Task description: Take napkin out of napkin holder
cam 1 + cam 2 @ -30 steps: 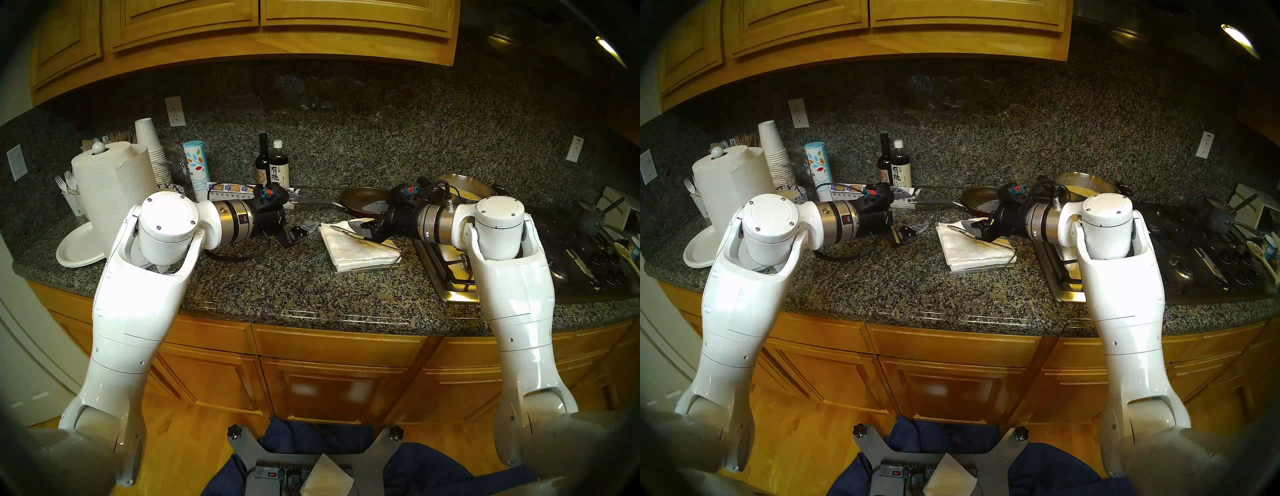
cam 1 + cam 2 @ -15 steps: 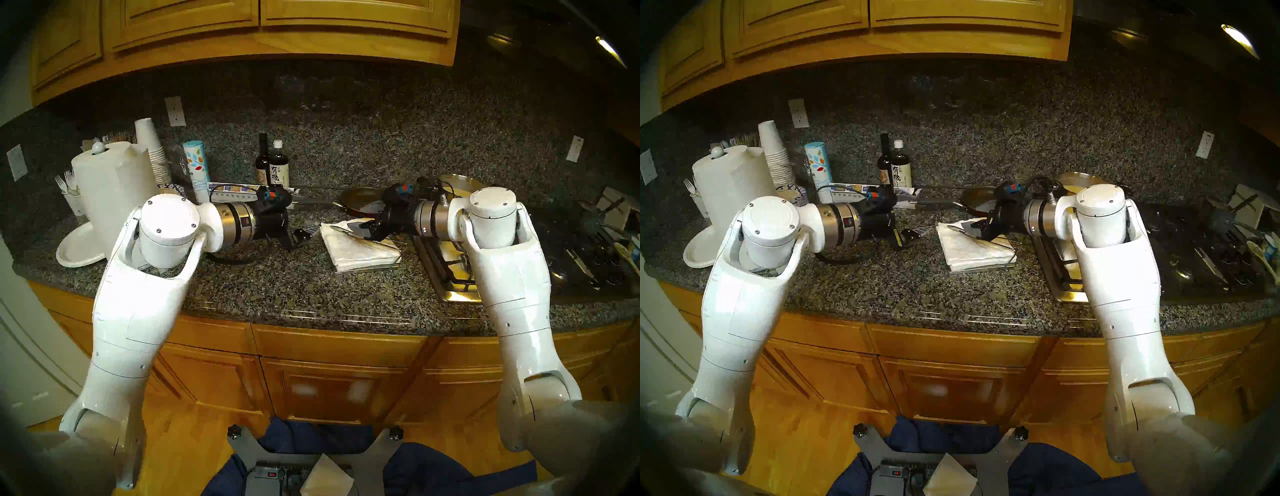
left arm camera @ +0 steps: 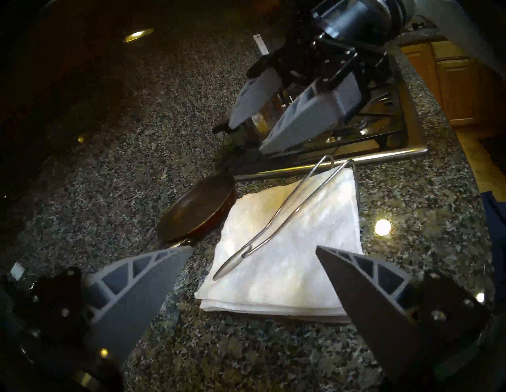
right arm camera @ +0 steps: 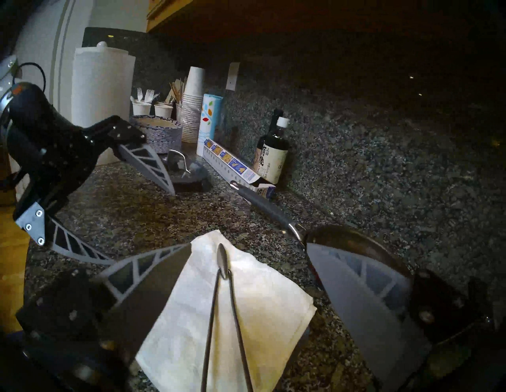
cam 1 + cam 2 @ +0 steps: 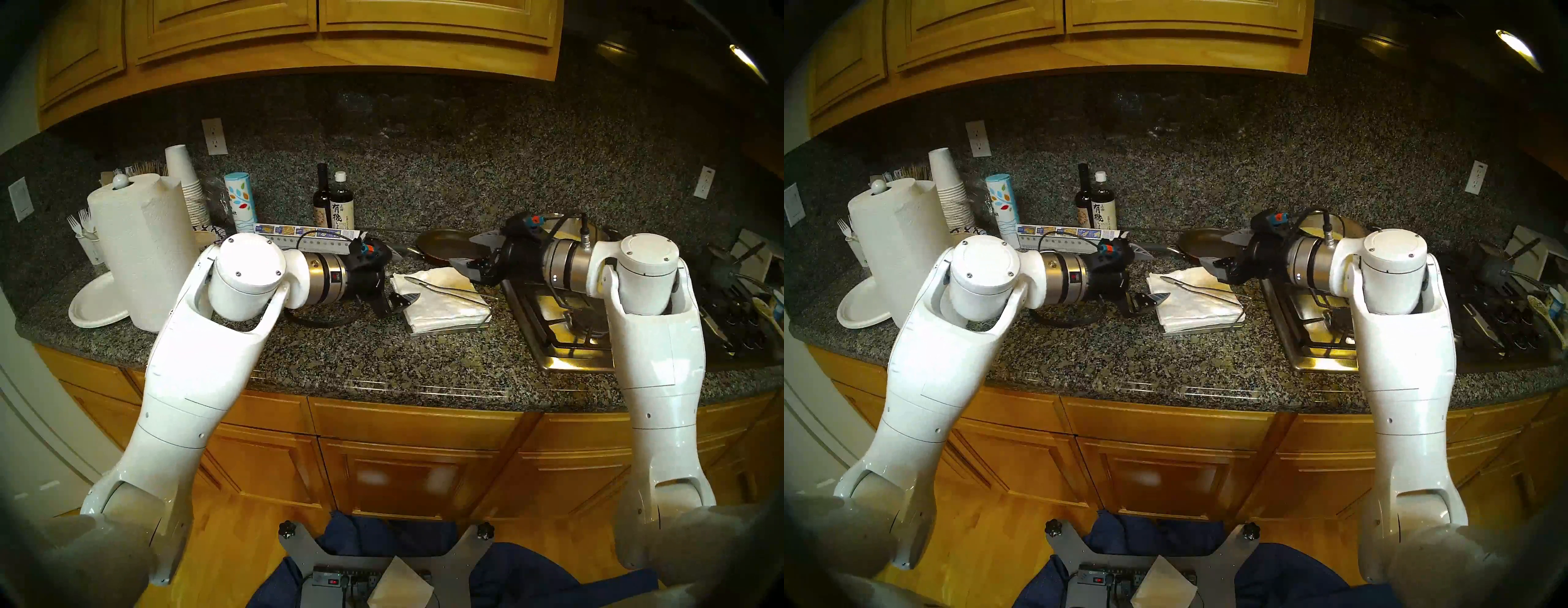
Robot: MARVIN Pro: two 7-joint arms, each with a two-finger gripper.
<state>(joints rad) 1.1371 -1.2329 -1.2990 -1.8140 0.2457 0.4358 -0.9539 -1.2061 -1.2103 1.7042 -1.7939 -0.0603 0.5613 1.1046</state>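
Observation:
The grey napkin holder (image 5: pixel 449 329) lies on the counter with a thick white napkin stack (image 5: pixel 441 297) in it. Its wire arm (image 3: pixel 276 227) lies down across the stack, with the flattened tip (image 4: pixel 222 262) on the top sheet. No single napkin shows apart from the stack. My left gripper (image 5: pixel 405 275) is open and empty, its lower finger at the stack's left edge; the stack lies just ahead in the left wrist view (image 3: pixel 287 260). My right gripper (image 5: pixel 462 251) is open and empty, above the stack's far right corner, in front of the frying pan (image 5: pixel 441 244).
A steel stove top (image 5: pixel 551 322) borders the holder on the right. A paper towel roll (image 5: pixel 140 246), a paper plate (image 5: pixel 97 305), stacked cups, two bottles (image 5: pixel 333 204) and a long box (image 5: pixel 305 235) stand at the back left. A white paper sheet (image 5: pixel 399 581) lies on my base.
My left gripper has moved right, up to the stack's left edge. My right gripper has drawn back to the right and up, off the wire arm and stack.

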